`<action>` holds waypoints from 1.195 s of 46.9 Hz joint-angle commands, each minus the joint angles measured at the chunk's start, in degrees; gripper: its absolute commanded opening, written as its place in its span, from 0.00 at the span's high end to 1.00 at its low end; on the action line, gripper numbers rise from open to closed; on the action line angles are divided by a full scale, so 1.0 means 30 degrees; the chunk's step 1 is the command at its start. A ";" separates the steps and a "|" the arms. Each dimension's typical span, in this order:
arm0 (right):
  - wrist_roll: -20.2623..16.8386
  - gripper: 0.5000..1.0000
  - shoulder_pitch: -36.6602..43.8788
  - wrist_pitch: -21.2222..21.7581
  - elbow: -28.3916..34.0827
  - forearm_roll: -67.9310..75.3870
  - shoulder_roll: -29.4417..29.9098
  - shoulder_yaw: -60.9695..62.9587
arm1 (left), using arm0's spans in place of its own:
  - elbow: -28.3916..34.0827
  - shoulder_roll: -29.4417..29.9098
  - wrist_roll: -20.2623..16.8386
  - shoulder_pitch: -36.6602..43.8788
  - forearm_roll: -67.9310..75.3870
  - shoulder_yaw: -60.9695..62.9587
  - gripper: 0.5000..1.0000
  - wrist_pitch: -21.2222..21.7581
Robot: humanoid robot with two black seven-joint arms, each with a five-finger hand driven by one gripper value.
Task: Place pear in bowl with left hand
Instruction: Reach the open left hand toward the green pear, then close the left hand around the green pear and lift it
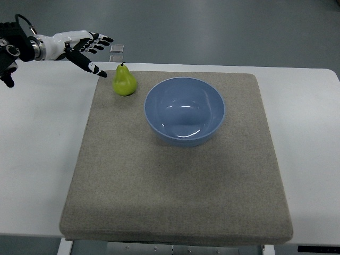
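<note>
Pear (125, 82) first: it stands upright on the grey mat (175, 202), fat end down, its long axis running up and down with the thin dark stem pointing toward twelve o'clock. It is green, and sits near the mat's far left corner, at about nine to ten o'clock from the blue bowl (184, 110) and just beside it, with a strip of mat showing between the two. The bowl is upright, its mouth open to the camera, and nothing lies inside; bright glints on its glaze make the bottom a little hard to read.

Coming in from the left edge, the left hand (79, 45) hangs at about ten o'clock from the pear, over the white table (37, 159) just off the mat's corner. Its fingers (98, 38) are spread and stretched out toward three o'clock, and the thumb (90, 66) angles down toward the pear. The thumb tip is near the fruit but apart from it. The hand holds nothing and touches nothing.

Beyond the pear, at twelve o'clock from it, a small pale square object (117, 49) sits at the table's far edge; it is too small to make out. The arm is cut off by the picture's left edge just past the wrist.
</note>
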 commanded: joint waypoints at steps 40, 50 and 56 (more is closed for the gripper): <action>0.0001 0.15 0.0001 0.0000 0.0002 -0.0001 0.0000 0.0001 | 0.0889 -0.3286 0.0016 0.0464 0.4260 0.3325 0.01 0.5139; 0.0001 0.15 0.0001 0.0000 0.0002 -0.0001 0.0000 0.0001 | 0.0889 -0.3286 0.0016 0.0493 0.4143 0.3325 0.06 0.5139; 0.0001 0.15 0.0001 0.0000 -0.0027 -0.0001 0.0000 0.0001 | 0.0889 -0.3256 0.0016 0.0523 0.4084 0.3325 0.30 0.5139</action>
